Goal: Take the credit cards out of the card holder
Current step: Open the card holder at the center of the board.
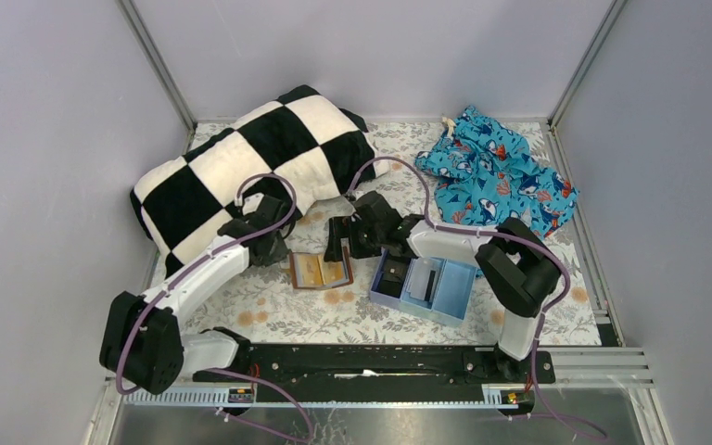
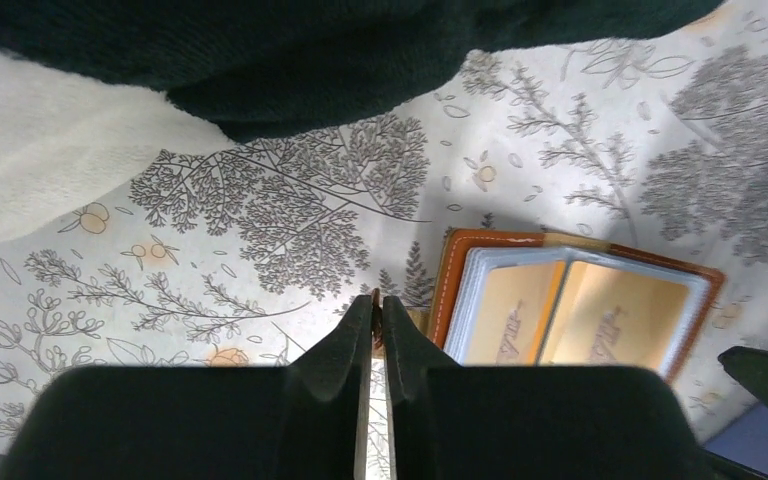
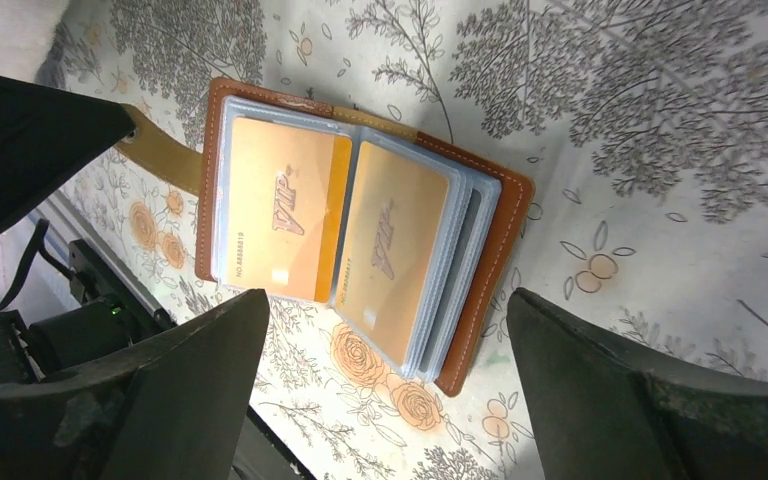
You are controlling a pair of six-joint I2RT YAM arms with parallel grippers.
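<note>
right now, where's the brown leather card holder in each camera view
top external: the open brown leather card holder lies mid-table, just left of the light blue plastic tray.
left wrist: lower right, beside the shut left hand.
right wrist: centre, between the fingers of the open right hand.
shared landmark: the grey floral tablecloth under it.

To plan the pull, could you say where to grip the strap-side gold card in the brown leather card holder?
The gold card's brighter edge by the spine, seemingly clear of its sleeve; it lies flat, so bring the right end effector from above.
</note>
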